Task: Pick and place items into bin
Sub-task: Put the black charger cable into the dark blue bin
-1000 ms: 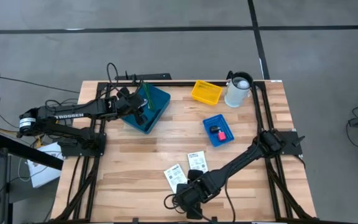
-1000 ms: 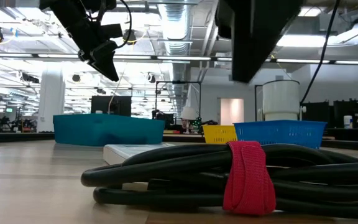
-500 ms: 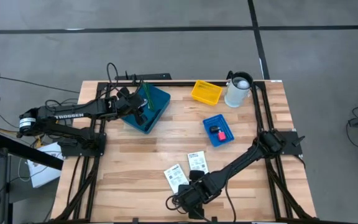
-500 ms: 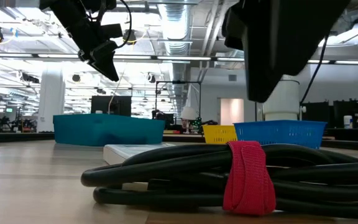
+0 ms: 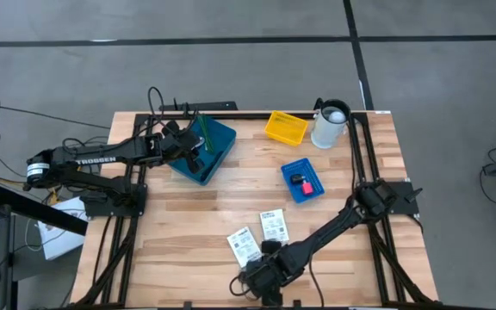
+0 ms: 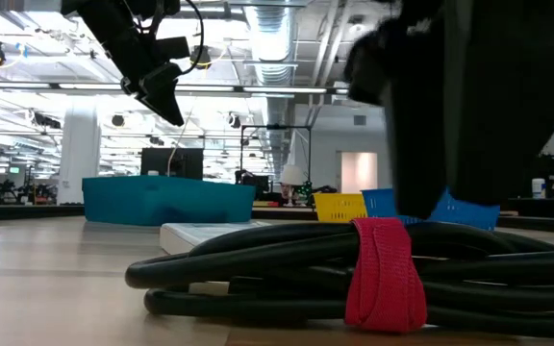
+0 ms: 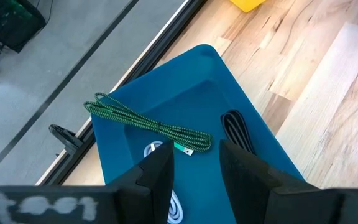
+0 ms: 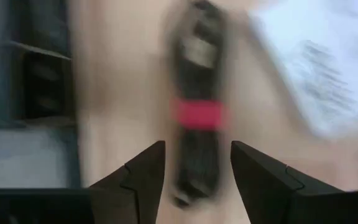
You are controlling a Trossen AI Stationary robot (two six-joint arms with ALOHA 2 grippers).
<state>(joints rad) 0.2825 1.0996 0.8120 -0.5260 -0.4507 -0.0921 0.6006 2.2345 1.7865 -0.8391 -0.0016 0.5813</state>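
Right hand, fingers apart, above the coiled black cable with red strap; an off-centre closure could snag one loop. Left hand, also apart, over the blue plastic bin.

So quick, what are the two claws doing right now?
Left end effector: open, empty, above the blue bin.
Right end effector: open, empty, over the black cable bundle.

The only lettering I can make out is the white brand name "TROSSEN" running along the left arm, while the print on the white cards on the tabletop is too small to read.
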